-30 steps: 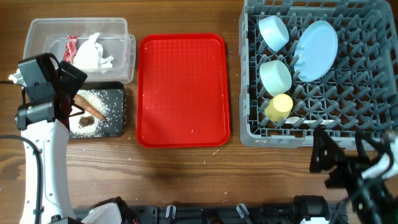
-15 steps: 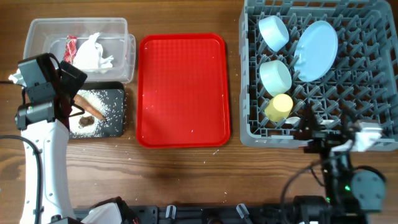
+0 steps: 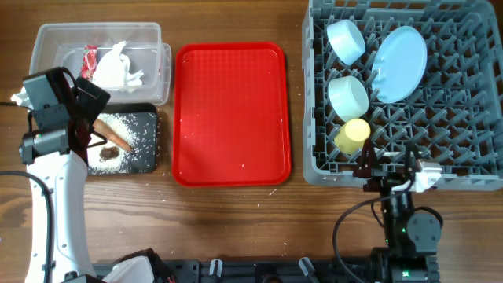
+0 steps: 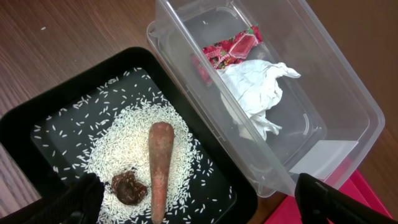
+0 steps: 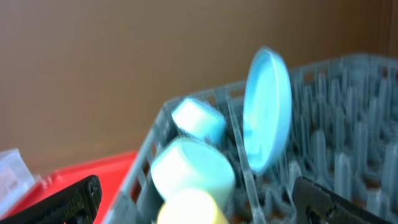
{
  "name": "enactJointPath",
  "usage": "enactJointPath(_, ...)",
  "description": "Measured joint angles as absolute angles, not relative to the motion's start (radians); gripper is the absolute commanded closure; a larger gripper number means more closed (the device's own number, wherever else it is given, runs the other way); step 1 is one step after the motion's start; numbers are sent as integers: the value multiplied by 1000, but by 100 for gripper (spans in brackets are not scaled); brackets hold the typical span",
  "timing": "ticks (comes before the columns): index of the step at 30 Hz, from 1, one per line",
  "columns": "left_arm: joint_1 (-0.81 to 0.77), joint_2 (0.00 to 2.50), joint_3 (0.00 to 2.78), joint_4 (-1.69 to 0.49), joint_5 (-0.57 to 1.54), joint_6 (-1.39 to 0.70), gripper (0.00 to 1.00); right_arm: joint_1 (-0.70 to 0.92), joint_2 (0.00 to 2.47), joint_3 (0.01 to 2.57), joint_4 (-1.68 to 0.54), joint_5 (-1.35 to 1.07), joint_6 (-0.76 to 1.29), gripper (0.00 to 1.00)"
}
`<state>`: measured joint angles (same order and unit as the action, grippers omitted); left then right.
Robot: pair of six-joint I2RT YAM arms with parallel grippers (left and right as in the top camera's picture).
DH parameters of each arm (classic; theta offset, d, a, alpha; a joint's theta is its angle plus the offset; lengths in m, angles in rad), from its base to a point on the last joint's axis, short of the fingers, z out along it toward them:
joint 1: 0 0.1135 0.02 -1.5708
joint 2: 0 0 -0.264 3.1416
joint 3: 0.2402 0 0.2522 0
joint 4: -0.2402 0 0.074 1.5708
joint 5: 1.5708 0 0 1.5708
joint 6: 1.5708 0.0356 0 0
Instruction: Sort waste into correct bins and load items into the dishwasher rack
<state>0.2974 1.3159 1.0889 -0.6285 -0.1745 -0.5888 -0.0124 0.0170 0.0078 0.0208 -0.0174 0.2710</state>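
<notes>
The grey dishwasher rack (image 3: 471,134) holds the pale blue plate (image 3: 399,64) on edge, two pale bowls (image 3: 344,41) (image 3: 348,97) and the yellow cup (image 3: 352,136); they also show blurred in the right wrist view (image 5: 267,109). The clear tub (image 3: 47,39) holds the red-and-white wrapper (image 4: 233,46) and white tissue (image 4: 258,93). The black tray (image 3: 149,157) holds the brown scrap (image 4: 160,165), a dark lump (image 4: 129,186) and rice crumbs (image 4: 124,143). My left gripper (image 4: 196,202) is open and empty above the black tray. My right gripper (image 3: 391,167) is open and empty at the rack's front edge.
The flat red serving tray (image 3: 232,114) lies between the bins and the rack, with nothing on it. Bare wooden table runs along the front. The tub's near wall (image 4: 249,162) stands beside the black tray.
My right arm has swung left and in from the table's right front corner to the rack's front edge. The left arm and all objects have not moved.
</notes>
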Motion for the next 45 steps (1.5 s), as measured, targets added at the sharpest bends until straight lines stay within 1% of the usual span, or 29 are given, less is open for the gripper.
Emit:
enactJointPath(18, 295, 1288, 1078, -637, -175, -589, 0, -12, 23, 6, 4, -17, 283, 0)
enactJointPath(20, 271, 1197, 1024, -627, -179, -589, 0, -12, 25, 6, 4, -17, 283, 0)
enactJointPath(22, 207, 1040, 908, -596, -181, -589, 0, -12, 28, 6, 4, -17, 283, 0)
enactJointPath(24, 163, 906, 797, -498, -181, -588, 0, -12, 29, 6, 3, -17, 283, 0)
enactJointPath(27, 88, 652, 559, -247, -173, -575, 0, -12, 29, 6, 4, -17, 283, 0)
enactJointPath(29, 57, 522, 444, -141, -148, -532, 0, -12, 29, 6, 4, -17, 283, 0)
enactJointPath(33, 29, 252, 247, -83, -80, -429, 0, -12, 31, 6, 3, -17, 283, 0)
enactJointPath(38, 29, 123, 107, 15, 11, -332, 0, -12, 31, 6, 3, -17, 283, 0)
enactJointPath(45, 28, 21, 15, 4, 55, -289, 0, -12, 31, 6, 4, -17, 283, 0)
